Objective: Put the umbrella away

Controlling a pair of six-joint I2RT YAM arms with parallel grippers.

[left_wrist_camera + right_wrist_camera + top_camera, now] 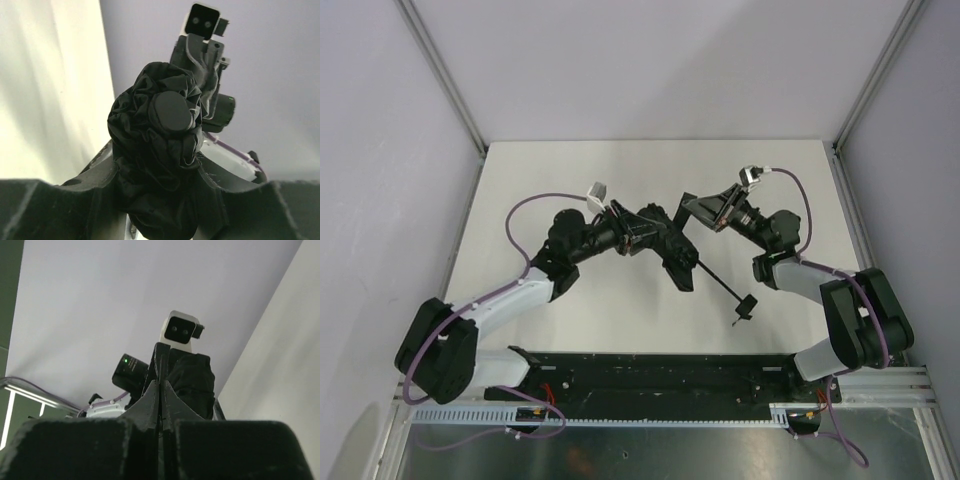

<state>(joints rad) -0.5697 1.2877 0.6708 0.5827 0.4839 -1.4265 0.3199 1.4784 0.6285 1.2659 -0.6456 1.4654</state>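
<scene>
The left gripper (656, 238) largely covers the upper part of the umbrella (680, 268) in the top view, so where black fabric ends and black fingers begin is hard to make out there. Its wrist camera settles it: the jaws stand part-way apart, pinching the crumpled canopy from both sides, the round end cap (172, 112) facing the lens. The lower part of the bundle runs out of that frame at 6 o'clock.

The umbrella sits over the middle of the table (570, 180), canopy toward 11 o'clock. Its thin shaft (715, 283) slants to the small handle (745, 303) at 4 o'clock. Whether the handle rests on the table or hangs above it cannot be told.

The left arm reaches from 8 o'clock, forearm nearly level, wrist pointing to 3 o'clock. The right arm rises from 4 o'clock, folds at the elbow and points to 9 o'clock, so the grippers face each other. The right gripper (160, 390) has its jaws pressed together. Whether fabric is caught at their tips cannot be made out.
</scene>
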